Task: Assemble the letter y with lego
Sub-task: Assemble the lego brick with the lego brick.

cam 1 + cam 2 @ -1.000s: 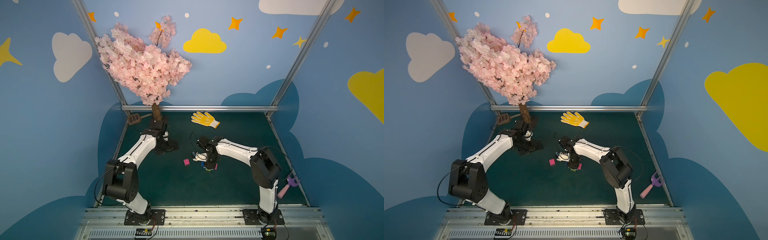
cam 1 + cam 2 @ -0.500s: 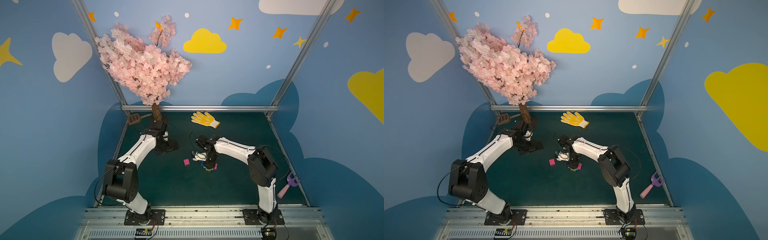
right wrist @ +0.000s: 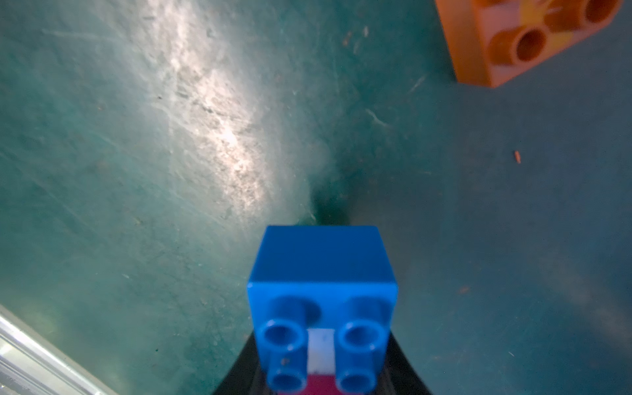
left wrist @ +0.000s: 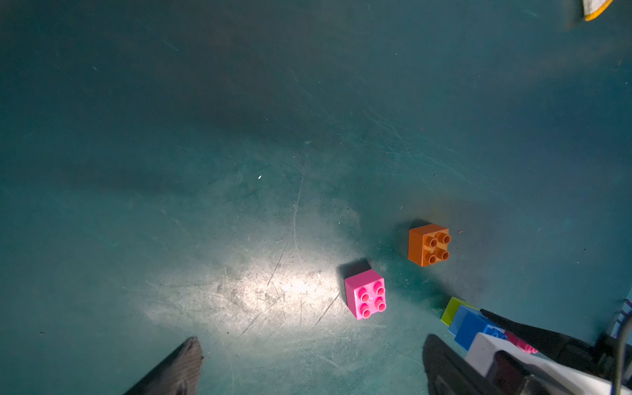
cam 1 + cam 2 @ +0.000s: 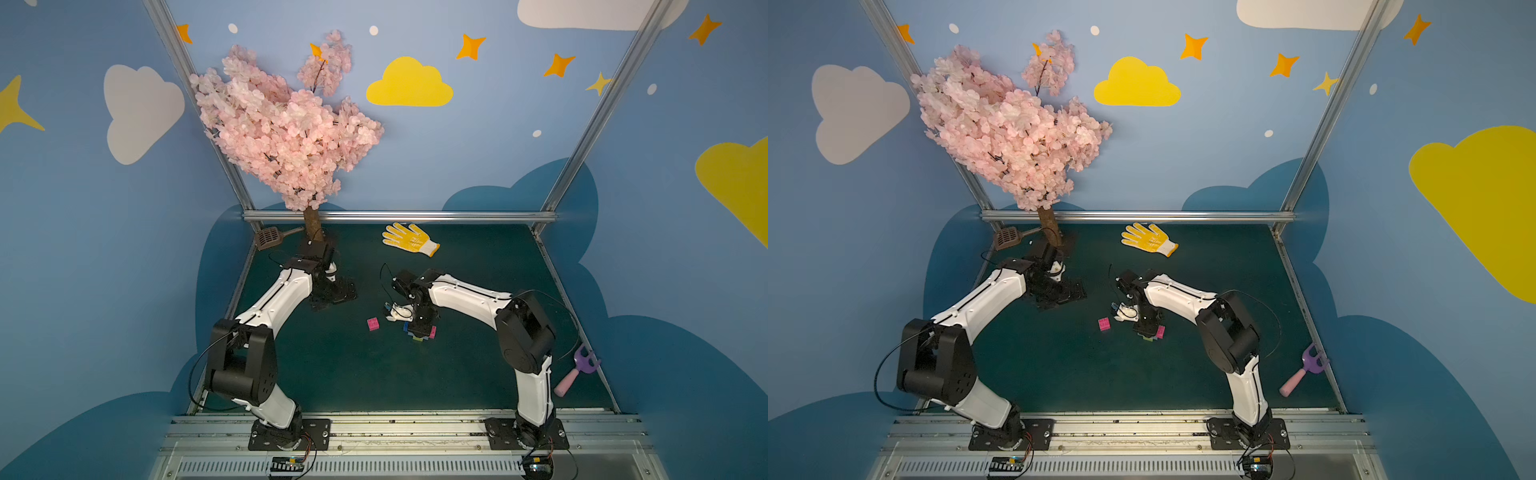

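Note:
In the right wrist view my right gripper [image 3: 321,362] is shut on a blue brick [image 3: 321,266], with a pink brick [image 3: 321,388] just under it. In both top views this gripper [image 5: 420,328] points down at a small cluster of lego [image 5: 423,336] on the green mat. The left wrist view shows lime green [image 4: 449,309], light-blue [image 4: 460,319] and blue [image 4: 477,330] bricks joined there. A loose pink brick [image 5: 372,323] [image 4: 365,298] and a loose orange brick [image 4: 429,244] [image 3: 533,37] lie beside the cluster. My left gripper [image 4: 313,366] [image 5: 334,295] stands open and empty near the tree, short of the pink brick.
A yellow glove [image 5: 409,239] lies at the back of the mat. A pink blossom tree [image 5: 311,224] and a brown scoop [image 5: 270,237] stand at the back left. A pink-and-purple toy fork [image 5: 577,370] rests at the right edge. A metal rail [image 5: 374,419] runs along the front.
The right arm's elbow has shifted slightly left while its gripper stays at the cluster. The left arm has not moved.

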`<action>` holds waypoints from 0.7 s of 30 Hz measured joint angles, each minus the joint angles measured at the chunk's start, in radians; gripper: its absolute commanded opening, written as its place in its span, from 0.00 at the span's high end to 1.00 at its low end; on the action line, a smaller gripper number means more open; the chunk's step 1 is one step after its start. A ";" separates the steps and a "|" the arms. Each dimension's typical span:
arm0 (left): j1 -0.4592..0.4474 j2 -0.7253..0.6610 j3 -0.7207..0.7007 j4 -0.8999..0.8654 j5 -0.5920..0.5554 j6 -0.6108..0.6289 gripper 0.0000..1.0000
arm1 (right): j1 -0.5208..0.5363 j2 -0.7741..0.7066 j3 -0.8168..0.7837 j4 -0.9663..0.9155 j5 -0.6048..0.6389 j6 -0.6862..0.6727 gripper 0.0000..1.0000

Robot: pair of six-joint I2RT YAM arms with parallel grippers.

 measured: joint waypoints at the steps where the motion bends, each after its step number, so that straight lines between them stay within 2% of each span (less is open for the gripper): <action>1: 0.000 0.000 0.000 0.000 0.000 0.000 0.00 | -0.001 0.000 0.000 0.000 -0.001 0.000 1.00; 13: 0.000 0.000 0.000 0.000 0.000 0.000 0.00 | -0.047 0.000 -0.004 0.003 -0.097 0.010 1.00; 21: 0.000 0.000 0.000 0.000 0.001 0.000 0.00 | -0.046 -0.002 -0.004 0.003 -0.084 0.021 1.00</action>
